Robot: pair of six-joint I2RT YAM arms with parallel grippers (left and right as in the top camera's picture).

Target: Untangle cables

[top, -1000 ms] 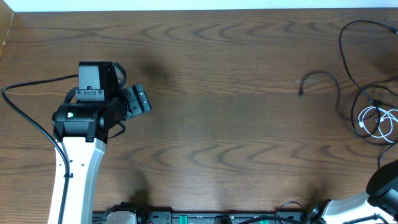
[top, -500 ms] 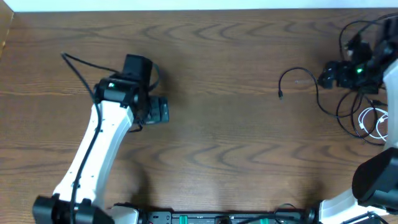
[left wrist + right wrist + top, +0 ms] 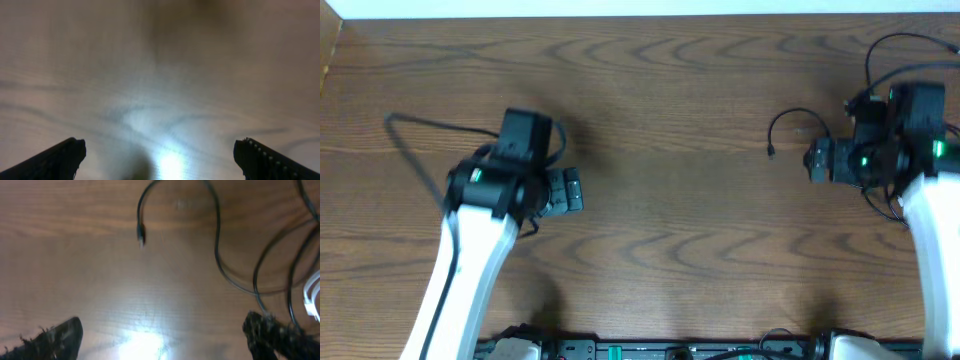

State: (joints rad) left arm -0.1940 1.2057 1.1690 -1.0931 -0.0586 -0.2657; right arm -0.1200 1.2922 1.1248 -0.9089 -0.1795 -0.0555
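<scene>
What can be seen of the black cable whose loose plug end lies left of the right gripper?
The black cable is thin, flexible and rubbery-looking. Its small plug end lies free on the wooden table. From there it arches round, then runs into the other cables at the right, where it cannot be traced. It lies flat, and the open right gripper above is not holding it.

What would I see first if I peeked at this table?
Two white robot arms reach over the brown table, the left gripper and right gripper both open and empty. By the right one a black cable curls loose, with more cables bunched at the right edge.
</scene>
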